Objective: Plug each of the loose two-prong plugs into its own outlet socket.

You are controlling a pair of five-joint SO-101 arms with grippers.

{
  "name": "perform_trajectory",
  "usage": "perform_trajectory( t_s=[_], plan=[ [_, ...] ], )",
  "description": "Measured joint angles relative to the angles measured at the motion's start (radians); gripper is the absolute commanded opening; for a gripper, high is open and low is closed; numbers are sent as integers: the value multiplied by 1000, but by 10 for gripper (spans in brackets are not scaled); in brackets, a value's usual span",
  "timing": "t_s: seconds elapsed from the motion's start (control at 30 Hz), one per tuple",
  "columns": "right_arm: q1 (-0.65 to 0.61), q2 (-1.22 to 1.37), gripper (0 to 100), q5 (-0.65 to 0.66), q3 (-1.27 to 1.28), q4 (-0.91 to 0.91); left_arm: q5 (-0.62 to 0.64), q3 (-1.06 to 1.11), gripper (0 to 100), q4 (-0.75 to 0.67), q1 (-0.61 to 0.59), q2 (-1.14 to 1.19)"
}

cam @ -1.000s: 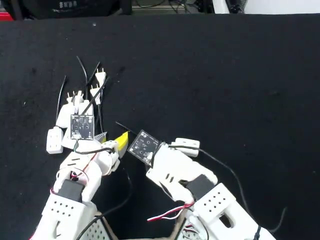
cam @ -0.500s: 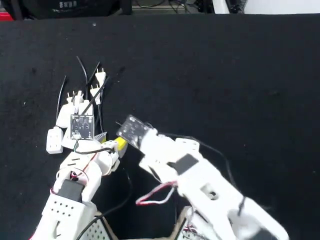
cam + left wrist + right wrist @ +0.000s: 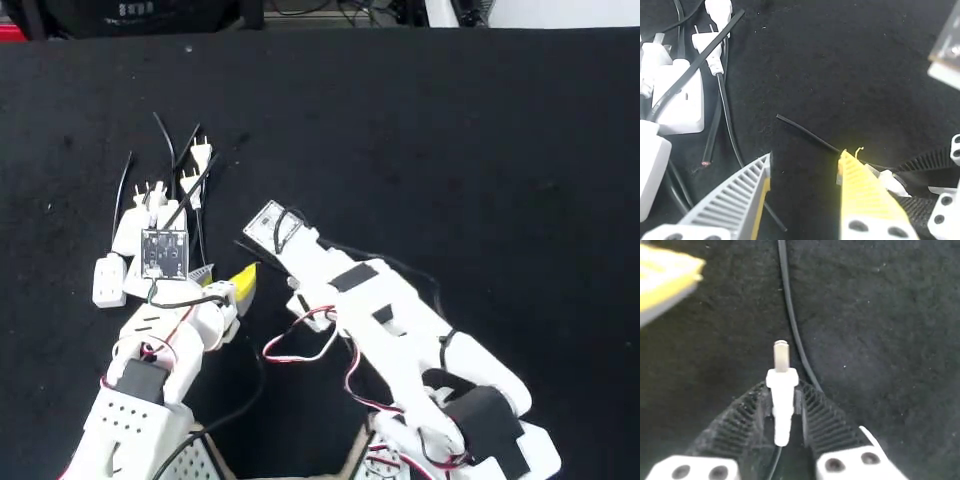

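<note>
My right gripper (image 3: pixel 781 390) is shut on a white two-prong plug (image 3: pixel 781 405), prongs (image 3: pixel 781 355) pointing out past the black fingertips. Its black cord (image 3: pixel 794 325) runs over the mat. In the high view the right arm (image 3: pixel 340 290) reaches toward the table's left half, just right of my left gripper (image 3: pixel 222 276). My left gripper (image 3: pixel 805 160) is open, a grey finger (image 3: pixel 735 200) and a yellow finger (image 3: pixel 865 192) with nothing between them. White outlet blocks (image 3: pixel 108 280) (image 3: pixel 677 95) lie left of it, with loose plugs (image 3: pixel 200 152) (image 3: pixel 707 42) behind.
Black cords (image 3: pixel 160 135) from the loose plugs fan out over the black mat (image 3: pixel 450 150) at the far left. A thin black wire (image 3: pixel 807 132) lies in front of the left gripper. The mat's far right is bare.
The right arm has come down a little and turned its wrist, keeping its gripper close beside the left gripper's yellow finger. The left arm has kept still.
</note>
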Motion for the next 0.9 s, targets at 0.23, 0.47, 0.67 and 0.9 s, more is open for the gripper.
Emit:
perform_trajectory(
  t_s=[0.23, 0.47, 0.67, 0.9],
  plan=[
    [-41, 0, 10, 0, -2, 34, 0, 0, 220, 0, 0, 0],
    [-89, -54, 10, 0, -26, 123, 0, 0, 220, 0, 0, 0],
    [-127, -262, 10, 2, -29, 195, 0, 0, 220, 0, 0, 0],
    [-170, -316, 10, -28, 77, 69, 0, 0, 220, 0, 0, 0]
  ],
)
